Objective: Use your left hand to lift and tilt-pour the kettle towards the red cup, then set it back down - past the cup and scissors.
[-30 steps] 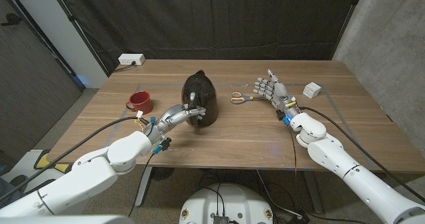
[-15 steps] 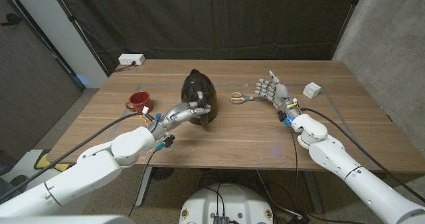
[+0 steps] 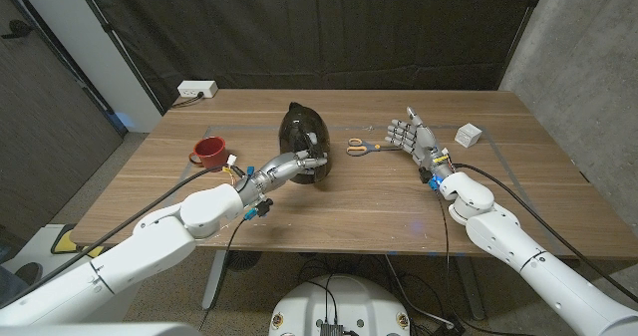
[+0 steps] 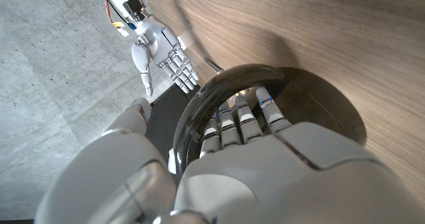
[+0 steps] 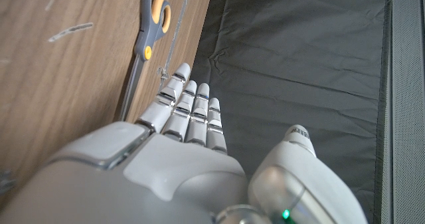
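The glossy black kettle stands upright in the middle of the table, between the red cup on its left and the orange-handled scissors on its right. My left hand grips the kettle's handle on its near side, and the fingers curl through the loop. Whether the kettle's base touches the wood I cannot tell. My right hand is held in the air just right of the scissors, fingers straight and apart, holding nothing. It also appears beyond the kettle as the right hand.
A small white cube lies to the right of my right hand. A white power strip sits at the table's far left corner. A dark curtain hangs behind the wooden table.
My left arm has stretched forward, and the kettle in its grip has shifted slightly away from me and to the right. The right hand has barely moved.
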Action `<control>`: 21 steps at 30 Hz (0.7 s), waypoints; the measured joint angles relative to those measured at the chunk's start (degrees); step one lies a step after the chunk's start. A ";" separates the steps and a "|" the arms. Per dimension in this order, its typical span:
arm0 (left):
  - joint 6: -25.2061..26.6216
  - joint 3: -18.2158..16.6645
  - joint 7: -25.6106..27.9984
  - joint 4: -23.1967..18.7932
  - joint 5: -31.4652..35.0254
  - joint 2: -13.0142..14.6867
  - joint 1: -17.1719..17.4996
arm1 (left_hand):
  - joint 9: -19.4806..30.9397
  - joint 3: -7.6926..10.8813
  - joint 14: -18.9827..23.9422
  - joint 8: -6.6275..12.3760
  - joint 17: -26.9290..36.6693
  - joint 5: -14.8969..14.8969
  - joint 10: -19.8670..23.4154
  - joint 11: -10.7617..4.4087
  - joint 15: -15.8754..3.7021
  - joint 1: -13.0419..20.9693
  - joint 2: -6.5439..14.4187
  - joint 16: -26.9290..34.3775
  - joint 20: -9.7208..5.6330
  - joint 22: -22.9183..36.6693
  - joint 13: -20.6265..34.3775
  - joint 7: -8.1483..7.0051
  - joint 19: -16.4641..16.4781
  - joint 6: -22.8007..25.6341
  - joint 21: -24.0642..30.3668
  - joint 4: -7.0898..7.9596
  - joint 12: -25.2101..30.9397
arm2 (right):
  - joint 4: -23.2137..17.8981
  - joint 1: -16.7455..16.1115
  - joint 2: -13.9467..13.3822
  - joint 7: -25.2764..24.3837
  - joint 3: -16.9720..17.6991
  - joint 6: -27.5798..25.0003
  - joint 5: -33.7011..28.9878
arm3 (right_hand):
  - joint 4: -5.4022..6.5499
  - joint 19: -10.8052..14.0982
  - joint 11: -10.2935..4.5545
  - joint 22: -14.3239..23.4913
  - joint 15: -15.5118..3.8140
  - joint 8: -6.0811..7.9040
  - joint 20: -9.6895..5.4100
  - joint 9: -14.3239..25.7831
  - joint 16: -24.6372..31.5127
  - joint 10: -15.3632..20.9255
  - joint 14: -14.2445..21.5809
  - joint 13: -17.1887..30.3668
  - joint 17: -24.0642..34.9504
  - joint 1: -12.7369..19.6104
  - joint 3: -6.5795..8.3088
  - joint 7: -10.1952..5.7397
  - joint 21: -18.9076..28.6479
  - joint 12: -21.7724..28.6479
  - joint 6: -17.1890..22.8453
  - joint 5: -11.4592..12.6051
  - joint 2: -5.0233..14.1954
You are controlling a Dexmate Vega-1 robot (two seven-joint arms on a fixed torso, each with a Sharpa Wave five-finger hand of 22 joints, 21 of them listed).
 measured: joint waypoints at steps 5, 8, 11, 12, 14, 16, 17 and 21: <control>-1.47 0.53 -1.16 0.68 -1.00 -0.51 -0.39 | 0.00 -0.22 -0.59 -0.78 0.00 0.00 -0.98 0.16 -0.13 -0.29 0.32 -0.44 -0.62 0.00 -0.27 -0.18 -0.62 -0.95 -0.63 0.23 -0.44 | 0.03 -0.04 -0.05 0.01 0.10 0.00 0.07 | 0.00 0.00 0.00 0.00 0.00 0.00 0.00 0.00 0.00 0.00 0.00 0.00 0.00 0.00 0.00 0.00 0.00 0.00 0.00 0.00 0.00; -2.98 0.52 -1.26 0.83 -1.91 -0.72 0.16 | 0.00 -0.21 -0.59 -0.79 0.00 0.21 -0.98 0.17 -0.13 -0.99 1.13 -0.44 -0.63 0.00 -0.50 -0.17 -0.63 -0.96 -1.05 0.23 -0.44 | 0.25 -0.02 -0.06 0.16 0.12 0.00 0.14 | 0.00 0.00 0.00 0.00 0.00 0.00 0.00 0.00 0.00 0.00 0.00 0.00 0.00 0.02 0.00 0.00 0.00 0.00 0.00 0.00 0.02; -4.02 0.21 -1.05 0.84 -2.42 -0.80 1.26 | 0.00 -0.21 -0.69 -0.78 0.00 0.21 -0.98 0.17 -0.02 -0.47 1.62 -0.43 -0.93 0.00 -0.53 -0.17 -0.93 -0.96 -1.16 0.23 -0.65 | 0.46 0.15 -0.06 0.43 0.12 0.00 0.20 | 0.00 0.00 0.00 0.00 0.00 0.00 0.00 0.00 0.00 0.00 0.00 0.00 0.00 0.24 0.00 0.00 0.00 0.00 0.00 0.00 0.24; -4.57 0.16 -0.74 0.83 -2.67 -0.80 1.41 | 0.01 -0.21 -0.88 -0.93 0.00 0.21 -1.35 0.04 0.03 -0.31 1.79 -0.43 -0.95 0.00 -0.53 -0.17 -0.94 -0.96 -1.44 0.23 -0.91 | 0.63 0.32 -0.06 0.63 0.12 0.00 0.24 | 0.00 0.00 0.00 0.00 0.00 0.00 0.00 0.00 0.00 0.00 0.00 0.00 0.00 0.24 0.00 0.00 0.00 0.00 0.00 0.00 0.24; -5.22 -0.40 -0.20 0.60 -2.91 -0.80 2.85 | 0.00 -0.21 -1.77 -1.62 0.00 0.21 -2.46 -0.04 -0.01 -0.26 1.84 -0.92 -1.34 0.00 -0.71 0.13 -1.33 -1.31 -2.01 0.23 -1.36 | 0.81 0.52 -0.06 0.83 0.09 0.00 0.26 | 0.00 0.00 0.00 0.00 0.00 0.00 0.00 0.00 0.00 0.00 0.00 0.00 0.00 0.31 0.00 0.00 0.00 0.00 0.00 0.00 0.31; -5.77 -0.60 0.29 0.42 -3.00 -0.80 3.48 | 0.01 -0.32 -3.07 -2.56 -0.23 0.21 -3.86 0.16 0.14 -0.26 1.84 -1.53 -2.17 0.00 -0.92 0.35 -2.16 -2.75 -2.90 0.35 -2.17 | 1.00 0.76 -0.05 1.03 0.03 0.00 0.27 | 0.00 0.00 0.00 0.00 0.00 0.00 0.00 0.00 0.00 0.00 0.00 0.00 0.00 0.31 0.00 0.00 0.00 0.00 0.00 0.00 0.31; -6.13 -0.78 0.62 0.29 -3.05 -0.79 4.00 | 0.01 -0.67 -3.95 -3.25 -0.21 0.21 -4.80 0.26 0.27 -0.27 1.82 -1.69 -2.71 0.00 -1.04 0.54 -2.70 -3.77 -3.54 0.59 -2.62 | 1.16 0.94 -0.03 1.23 -0.05 -0.04 0.29 | 0.00 0.00 0.00 0.00 0.00 0.00 0.00 0.00 0.00 0.00 0.00 0.00 0.00 0.31 0.00 0.00 0.00 0.00 0.00 0.00 0.31; -7.06 -0.88 1.01 0.48 -3.34 -1.19 4.73 | 0.01 -3.18 -8.32 -6.74 -0.21 0.21 -9.26 0.72 0.40 -2.28 -0.16 -2.55 -4.21 0.00 -1.71 1.06 -5.02 -9.27 -6.64 1.58 -4.34 | 1.68 1.55 0.08 1.91 -0.33 -0.26 0.33 | 0.00 0.00 0.00 0.00 0.31 0.00 0.00 0.00 -0.18 0.00 -0.31 0.00 0.00 0.31 0.00 0.00 0.00 -0.29 0.00 0.00 0.31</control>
